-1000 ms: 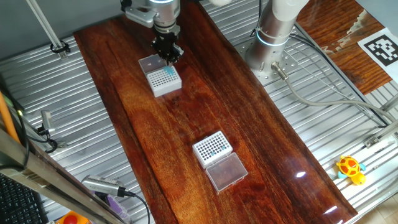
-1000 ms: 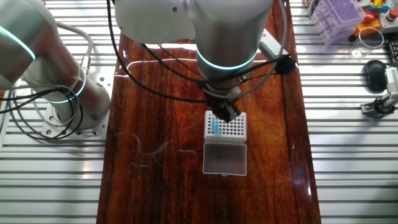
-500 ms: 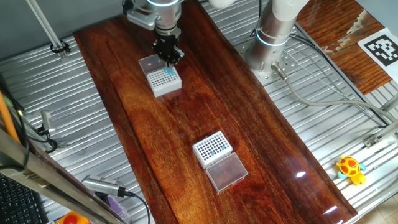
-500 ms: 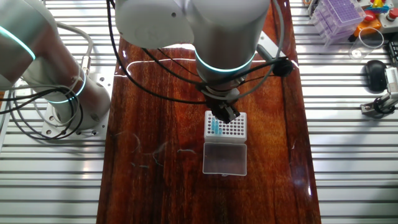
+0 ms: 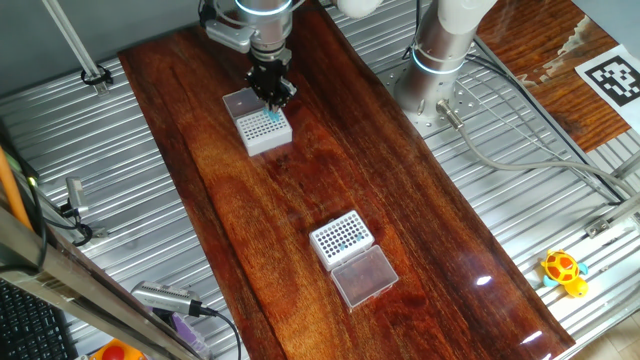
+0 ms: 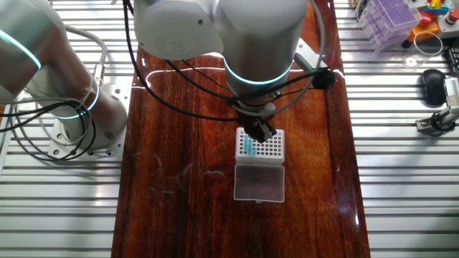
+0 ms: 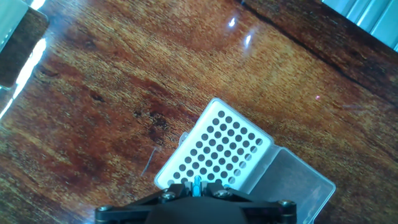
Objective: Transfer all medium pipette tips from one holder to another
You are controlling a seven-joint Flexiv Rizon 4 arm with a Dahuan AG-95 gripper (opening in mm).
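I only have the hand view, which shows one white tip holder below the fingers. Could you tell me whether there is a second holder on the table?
Observer: Yes. In one fixed view a second white holder stands farther along the wooden table, with its clear lid lying open beside it.
Operator: Does that one carry any tips?
Observer: A few teal medium pipette tips show near its middle, too small to count.
Operator: And the holder under the gripper?
Observer: In the other fixed view, the near holder below the gripper has a cluster of teal tips along one edge, which your view does not show.
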